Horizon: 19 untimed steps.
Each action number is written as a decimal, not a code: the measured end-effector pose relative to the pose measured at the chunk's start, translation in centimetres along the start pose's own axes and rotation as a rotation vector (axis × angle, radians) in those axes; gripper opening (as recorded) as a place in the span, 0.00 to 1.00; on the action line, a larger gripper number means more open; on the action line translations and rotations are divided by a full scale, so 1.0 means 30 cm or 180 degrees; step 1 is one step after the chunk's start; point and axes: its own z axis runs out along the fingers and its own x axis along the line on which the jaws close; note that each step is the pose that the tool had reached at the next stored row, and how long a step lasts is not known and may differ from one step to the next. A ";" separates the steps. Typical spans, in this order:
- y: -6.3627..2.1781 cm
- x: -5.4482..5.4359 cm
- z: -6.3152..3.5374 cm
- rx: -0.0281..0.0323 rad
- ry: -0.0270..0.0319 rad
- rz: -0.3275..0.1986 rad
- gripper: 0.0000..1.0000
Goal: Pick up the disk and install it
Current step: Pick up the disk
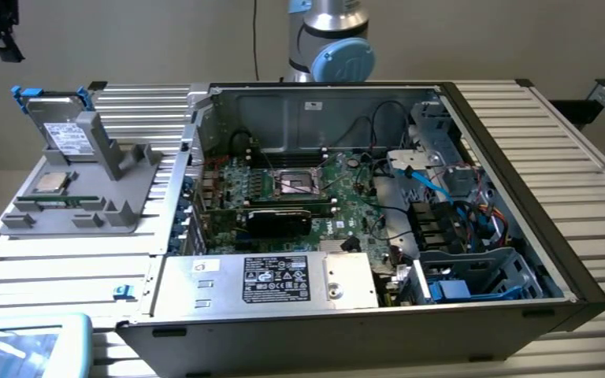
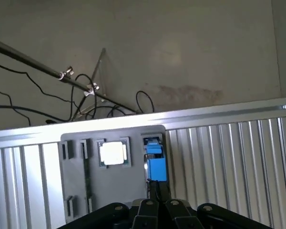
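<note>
Evidently the disk (image 1: 61, 130) stands upright in the grey holder (image 1: 124, 161), edge offered to the gripper (image 2: 156, 188) above; the gripper is closed, holding nothing.

You've got the open case (image 1: 554, 236) mid-worktop (image 1: 61, 268), with the arm (image 1: 329, 39) behind it. The holder (image 1: 124, 169) sits just beside the case, on the exterior view's left. The disk (image 1: 63, 130) stands upright in the holder's far end, and the chip (image 1: 50, 183) lies flat in front of it. Inside the case, the motherboard (image 1: 345, 197) is central, the power supply box (image 1: 271, 279) is along the near wall and the drive cage (image 1: 481, 276) is in the near corner on the exterior view's right. The claw (image 2: 157, 195) is above the holder, apart from the disk.
</note>
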 end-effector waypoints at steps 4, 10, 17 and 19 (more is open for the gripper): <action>0.000 0.000 0.000 0.0016 0.0003 -0.0226 0.11; 0.001 0.000 0.001 0.0023 -0.0053 -0.0443 0.11; 0.001 0.000 0.002 0.0020 -0.0115 -0.0447 0.11; 0.001 0.000 0.002 0.0020 -0.0115 -0.0447 0.11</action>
